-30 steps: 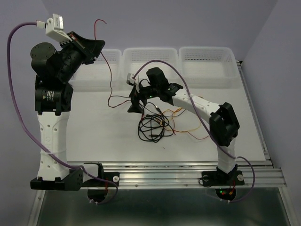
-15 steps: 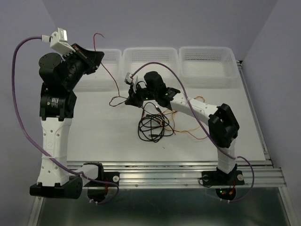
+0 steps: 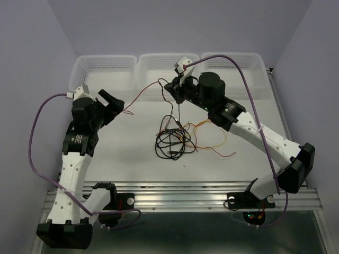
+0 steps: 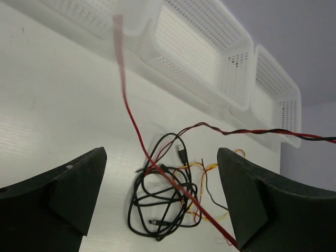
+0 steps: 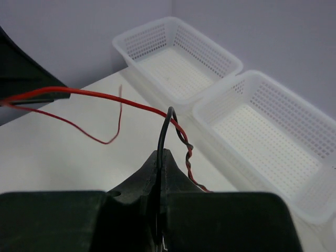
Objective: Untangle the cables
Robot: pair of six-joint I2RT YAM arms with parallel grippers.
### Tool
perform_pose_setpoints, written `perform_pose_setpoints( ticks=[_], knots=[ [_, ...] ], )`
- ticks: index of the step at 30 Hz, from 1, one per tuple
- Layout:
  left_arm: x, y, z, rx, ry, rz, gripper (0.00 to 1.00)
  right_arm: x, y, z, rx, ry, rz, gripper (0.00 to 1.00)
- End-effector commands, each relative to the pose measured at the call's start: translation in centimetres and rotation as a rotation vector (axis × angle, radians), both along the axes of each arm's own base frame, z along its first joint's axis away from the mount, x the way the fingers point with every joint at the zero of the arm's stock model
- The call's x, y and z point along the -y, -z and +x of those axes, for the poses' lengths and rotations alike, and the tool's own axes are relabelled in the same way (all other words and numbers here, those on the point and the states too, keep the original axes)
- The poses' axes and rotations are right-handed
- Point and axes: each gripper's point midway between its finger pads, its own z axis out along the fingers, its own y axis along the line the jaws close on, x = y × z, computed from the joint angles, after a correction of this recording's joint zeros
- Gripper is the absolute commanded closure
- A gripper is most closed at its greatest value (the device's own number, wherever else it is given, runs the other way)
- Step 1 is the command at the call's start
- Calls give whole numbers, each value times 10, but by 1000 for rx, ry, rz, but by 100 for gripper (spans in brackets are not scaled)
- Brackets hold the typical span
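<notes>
Near the baskets (image 3: 168, 59), right gripper (image 3: 167, 89) pinches cables (image 3: 170, 142) — left gripper (image 3: 115, 101) gapes.

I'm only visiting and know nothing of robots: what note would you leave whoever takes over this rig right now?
Left gripper: open, empty; the thin dark red wire runs loose through its open jaws.
Right gripper: shut on the thin black cable, raised above the white table.
The black cable's coil and the thin yellow-orange wires lie tangled on the table.
Done: no wire looks fully separated. Left: free each wire.
</notes>
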Motion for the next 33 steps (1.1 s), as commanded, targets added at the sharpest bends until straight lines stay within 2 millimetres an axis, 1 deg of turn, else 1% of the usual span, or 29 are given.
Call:
perform_pose_setpoints(
  ticks=[1, 2, 5, 8, 9, 11, 12, 13, 14, 18, 19, 20, 21, 23, 24, 25, 26, 27, 28, 29, 30, 31, 32, 33],
  knots=[
    [2, 31, -10, -64, 12, -1, 1, 17, -1, 14, 20, 109, -78, 99],
    [5, 44, -13, -91, 29, -7, 1, 19, 0, 16, 23, 123, -94, 99],
    [10, 57, -22, -118, 62, -6, 1, 21, 7, 14, 14, 110, -139, 99],
    [12, 56, -27, -108, 89, 4, 1, 23, 11, 9, -7, 95, -157, 99],
    [12, 50, -28, -94, 94, 16, 1, 17, 14, 1, -14, 39, -159, 99],
    [15, 38, -28, -52, 126, 30, 1, 15, 19, -4, -35, 14, -159, 99],
    [25, 23, -28, 12, 196, 35, 1, 12, 22, -8, -53, -9, -161, 99],
    [30, 16, -29, 41, 229, 25, 1, 11, 23, -9, -67, -14, -154, 99],
    [40, 5, -29, 84, 280, -3, 1, 10, 24, -8, -72, -11, -148, 99],
    [66, -8, -25, 162, 370, -169, 1, 7, 26, -8, -86, -9, -125, 99],
    [71, -13, -25, 169, 371, -239, 1, 6, 26, -8, -90, -14, -118, 99],
    [71, -16, -22, 185, 356, -271, 1, 4, 26, -9, -93, -24, -113, 99],
    [77, -26, -20, 246, 375, -295, 1, 0, 28, -13, -103, -40, -109, 99],
    [83, -38, -19, 276, 378, -355, 1, -2, 26, -13, -103, -42, -98, 99],
    [89, -47, -18, 298, 380, -365, 1, -3, 26, -15, -108, -54, -94, 99],
    [91, -51, -16, 301, 373, -374, 1, -4, 25, -16, -107, -58, -91, 99],
    [91, -61, -13, 321, 346, -388, 1, -5, 27, -17, -108, -69, -90, 99],
    [96, -63, -11, 316, 345, -400, 1, -6, 27, -18, -109, -75, -89, 99],
    [108, -61, -10, 296, 366, -416, 1, -7, 26, -17, -108, -74, -76, 99],
    [114, -60, -9, 283, 370, -432, 1, -7, 26, -17, -106, -74, -76, 99],
    [126, -57, -6, 254, 376, -463, 1, -8, 25, -17, -110, -75, -69, 99],
    [124, -55, 0, 245, 349, -474, 1, -8, 24, -17, -110, -73, -66, 99],
    [136, -54, -3, 229, 361, -493, 1, -8, 24, -17, -109, -72, -65, 99],
    [137, -52, 5, 224, 316, -516, 1, -8, 24, -19, -114, -80, -55, 99]
  ],
)
